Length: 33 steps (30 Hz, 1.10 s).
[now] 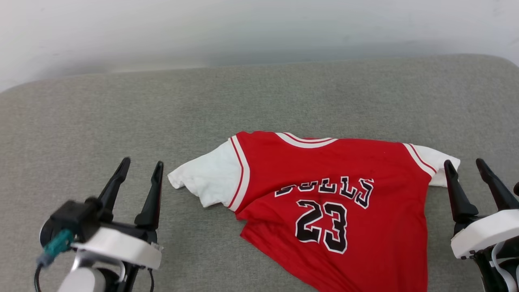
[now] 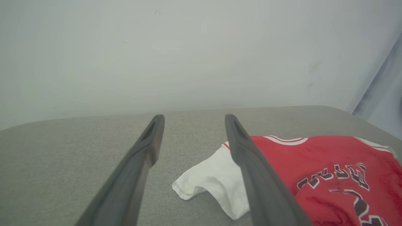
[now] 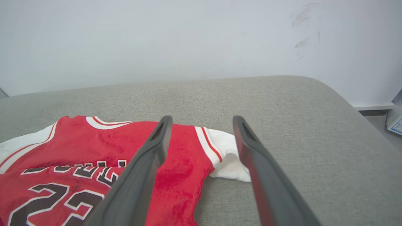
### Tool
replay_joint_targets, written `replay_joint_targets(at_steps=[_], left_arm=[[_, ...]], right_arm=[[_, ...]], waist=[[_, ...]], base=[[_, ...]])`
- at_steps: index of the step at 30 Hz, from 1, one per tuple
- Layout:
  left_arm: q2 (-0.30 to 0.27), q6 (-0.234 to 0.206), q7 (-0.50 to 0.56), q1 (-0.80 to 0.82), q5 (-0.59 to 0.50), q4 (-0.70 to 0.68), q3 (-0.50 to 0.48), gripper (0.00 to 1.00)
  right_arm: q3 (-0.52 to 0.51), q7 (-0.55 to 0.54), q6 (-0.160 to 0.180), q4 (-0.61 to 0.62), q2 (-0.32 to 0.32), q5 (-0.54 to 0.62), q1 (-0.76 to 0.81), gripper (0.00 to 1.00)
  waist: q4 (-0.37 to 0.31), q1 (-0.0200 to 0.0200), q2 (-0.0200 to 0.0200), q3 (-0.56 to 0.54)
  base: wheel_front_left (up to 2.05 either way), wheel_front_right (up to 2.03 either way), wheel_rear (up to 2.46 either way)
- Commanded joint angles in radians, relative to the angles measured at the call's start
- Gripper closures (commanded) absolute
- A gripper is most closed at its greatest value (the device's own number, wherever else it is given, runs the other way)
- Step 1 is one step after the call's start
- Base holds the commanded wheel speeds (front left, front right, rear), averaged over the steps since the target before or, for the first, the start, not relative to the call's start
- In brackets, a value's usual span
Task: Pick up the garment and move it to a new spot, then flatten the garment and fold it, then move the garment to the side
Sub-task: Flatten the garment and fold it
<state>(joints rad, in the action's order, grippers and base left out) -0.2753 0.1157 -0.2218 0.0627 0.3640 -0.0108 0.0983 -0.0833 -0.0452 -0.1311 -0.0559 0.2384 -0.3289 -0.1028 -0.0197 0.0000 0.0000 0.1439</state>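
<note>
Red rumpled jersey garment (image 1: pixel 344 162) on grey woven cushion (image 1: pixel 121 113), left pincer (image 1: pixel 142 162) and right pincer (image 1: pixel 464 162) spread wide

Left tool (image 1: pixel 142 162), jaws spread wide, holding nothing, right tool (image 1: pixel 464 162) the same, both pointing forward

Grey woven upholstered surface (image 1: pixel 259 93) with rounded far corners, plain white wall (image 1: pixel 259 28) close behind it, dark scuff marks (image 3: pixel 303 18) high on the wall, pale ledge (image 3: pixel 372 106) at the wall's foot, soft even light, faint shadow along the surface's far edge
</note>
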Motion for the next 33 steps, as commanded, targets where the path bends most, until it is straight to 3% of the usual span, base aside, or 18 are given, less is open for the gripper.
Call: replay_joint_targets(at_steps=[1, 4, 5, 10, 14, 19, 25, 31, 32, 33], left_arm=[[-0.019, 0.007, 0.035, 0.037, 0.026, -0.012, 0.011, 0.0], [-0.081, 0.012, 0.196, 0.101, 0.088, -0.012, 0.046, 0.0], [-0.114, 0.012, 0.338, 0.165, 0.168, -0.007, 0.06, 0.0], [-0.214, 0.014, 0.755, 0.307, 0.327, 0.051, 0.122, 0.0], [-0.258, 0.013, 0.954, 0.39, 0.37, 0.108, 0.168, 0.0], [-0.281, 0.006, 1.038, 0.448, 0.331, 0.191, 0.214, 0.0], [-0.296, 0.005, 1.022, 0.49, 0.268, 0.279, 0.254, 0.0], [-0.282, 0.013, 1.068, 0.47, 0.288, 0.342, 0.325, 0.0], [-0.281, 0.014, 1.077, 0.462, 0.295, 0.352, 0.337, 0.18], [-0.28, 0.015, 1.081, 0.454, 0.303, 0.36, 0.345, 1.0]], right_arm=[[-0.004, 0.019, 0.001, 0.017, -0.006, 0.007, 0.008, 0.0], [-0.012, 0.039, 0.001, 0.043, -0.025, 0.014, 0.004, 0.0], [-0.027, 0.049, 0.001, 0.061, -0.031, 0.019, -0.009, 0.0], [-0.041, 0.057, 0.001, 0.094, -0.05, 0.031, -0.033, 0.0], [-0.03, 0.072, 0.001, 0.106, -0.067, 0.044, -0.041, 0.0], [-0.022, 0.092, 0.001, 0.096, -0.08, 0.049, -0.045, 0.0], [-0.019, 0.105, 0.001, 0.089, -0.086, 0.043, -0.056, 0.0], [-0.019, 0.119, 0.001, 0.078, -0.092, 0.045, -0.063, 0.0], [-0.02, 0.121, 0.001, 0.076, -0.093, 0.046, -0.064, 0.0], [-0.021, 0.122, 0.001, 0.073, -0.093, 0.049, -0.066, 0.0]], waist=[[-0.017, 0.0, 0.0, 0.013], [-0.029, 0.0, 0.0, 0.028], [-0.036, 0.0, 0.0, 0.039], [-0.052, 0.0, 0.0, 0.071], [-0.071, 0.0, 0.0, 0.1], [-0.094, 0.0, 0.0, 0.134], [-0.114, 0.0, 0.0, 0.177], [-0.122, 0.0, 0.0, 0.204], [-0.122, 0.0, 0.0, 0.207], [-0.122, 0.0, 0.0, 0.208]], base=[[0.0, 0.0, 0.0], [0.0, 0.0, 0.0], [0.0, 0.0, 0.0], [0.0, 0.0, 0.0], [0.0, 0.0, 0.0], [0.0, 0.0, 0.0], [0.0, 0.0, 0.0], [0.0, 0.0, 0.0], [0.0, 0.0, 0.0], [0.0, 0.0, 0.0]])
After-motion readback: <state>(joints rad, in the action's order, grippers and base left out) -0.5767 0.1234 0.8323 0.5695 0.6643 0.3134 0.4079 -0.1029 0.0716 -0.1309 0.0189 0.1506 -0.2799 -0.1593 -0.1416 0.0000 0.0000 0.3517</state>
